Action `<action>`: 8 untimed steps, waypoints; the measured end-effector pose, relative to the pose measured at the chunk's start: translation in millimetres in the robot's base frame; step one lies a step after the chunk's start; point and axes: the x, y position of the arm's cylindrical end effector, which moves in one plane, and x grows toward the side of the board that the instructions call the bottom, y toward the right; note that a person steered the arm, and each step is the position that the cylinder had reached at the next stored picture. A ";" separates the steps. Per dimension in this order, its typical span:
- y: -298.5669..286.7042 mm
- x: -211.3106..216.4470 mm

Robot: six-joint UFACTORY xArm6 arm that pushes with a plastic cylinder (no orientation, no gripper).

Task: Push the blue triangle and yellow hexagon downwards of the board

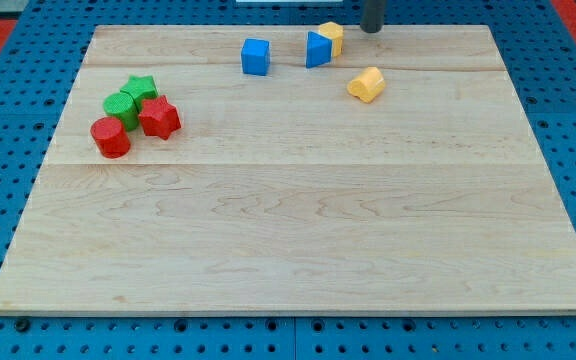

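Observation:
The blue triangle [317,48] sits near the board's top edge, touching the yellow hexagon [332,37] on its upper right. My tip [372,29] is at the view's top, just right of the yellow hexagon with a small gap, above both blocks' level. Only the rod's lower end shows.
A blue cube [256,56] lies left of the triangle. A yellow heart-like block [366,85] lies below and right of it. At the view's left a green star [142,90], green cylinder [120,106], red star [159,118] and red cylinder [111,137] cluster together. The wooden board [298,230] rests on a blue pegboard.

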 end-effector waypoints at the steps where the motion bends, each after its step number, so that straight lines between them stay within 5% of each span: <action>1: 1.1 -0.7; 4: -41.3 -0.3; 7: -170.8 6.2; 8: -122.9 7.0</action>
